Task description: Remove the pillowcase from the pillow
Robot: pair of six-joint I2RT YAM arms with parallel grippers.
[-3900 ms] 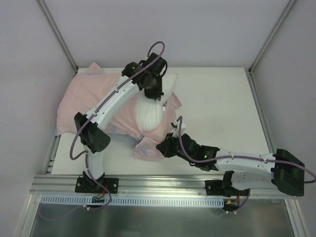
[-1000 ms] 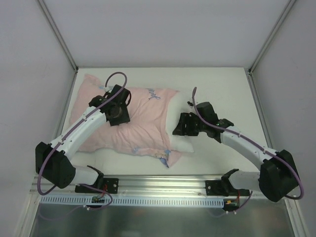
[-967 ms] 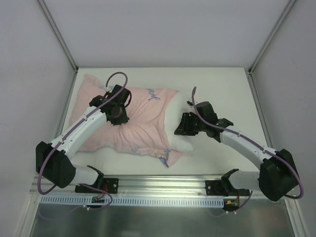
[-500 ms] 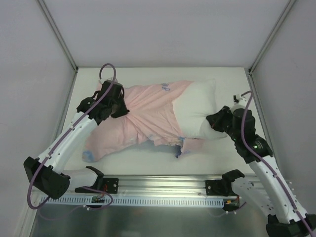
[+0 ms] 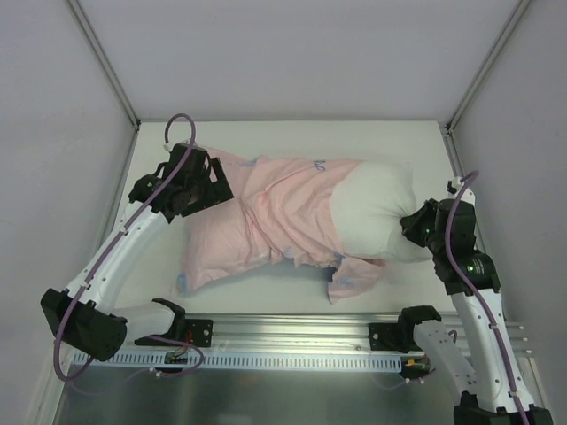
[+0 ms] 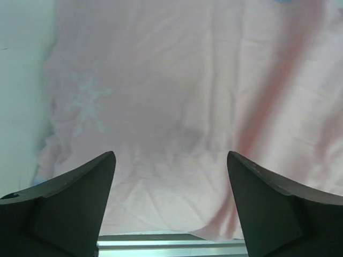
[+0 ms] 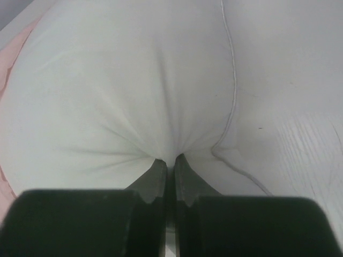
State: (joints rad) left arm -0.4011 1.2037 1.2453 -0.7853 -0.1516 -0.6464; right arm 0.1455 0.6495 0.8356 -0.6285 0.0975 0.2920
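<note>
The plain white pillow [image 5: 372, 208] lies at the right of the table, its right half bare and its left half still inside the pink pillowcase [image 5: 266, 221]. My right gripper [image 5: 412, 228] is at the pillow's right end. In the right wrist view it [image 7: 171, 159] is shut on a pinch of the pillow [image 7: 118, 80]. My left gripper [image 5: 202, 190] hovers over the pillowcase's far left end. In the left wrist view it [image 6: 171, 155] stands open above the pillowcase [image 6: 177, 80], with nothing between its fingers.
The white table [image 5: 372, 150] is bounded by grey walls at the back and both sides. An aluminium rail [image 5: 292, 328] runs along the near edge. A loose flap of the pillowcase [image 5: 354, 276] lies toward the rail.
My left gripper has opened and let go of the pillowcase's left end. The right gripper, still shut, has pulled the pillow further right, and more white shows.
</note>
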